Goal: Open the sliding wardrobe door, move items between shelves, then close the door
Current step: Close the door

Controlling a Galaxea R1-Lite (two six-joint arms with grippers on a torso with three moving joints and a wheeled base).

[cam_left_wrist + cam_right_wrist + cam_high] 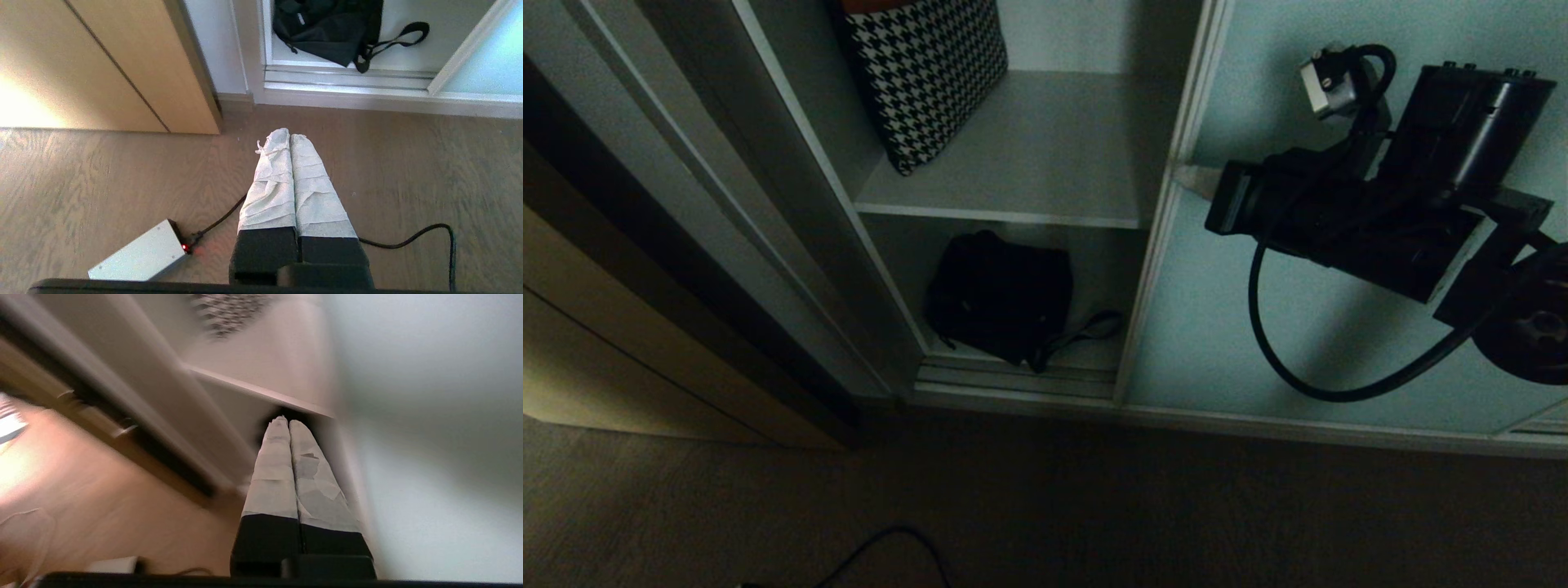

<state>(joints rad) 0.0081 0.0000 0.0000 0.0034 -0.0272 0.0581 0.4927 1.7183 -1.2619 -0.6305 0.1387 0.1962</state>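
Your right hand (1188, 181) is closed and empty, its tips at the frame edge of the sliding wardrobe door (1307, 327), which stands at 3 o'clock of the open compartment. The door looks already slid aside, so judge this as the push to close it. The black bag (1001, 298) slumps on the lower shelf (1086, 355), at 7 o'clock from your tips, beneath the upper shelf (1029, 155) carrying a houndstooth cushion (927, 77). Keep the fingers closed and push the door's edge left, across the opening. Your left hand (289, 141) hangs closed over the floor (122, 183).
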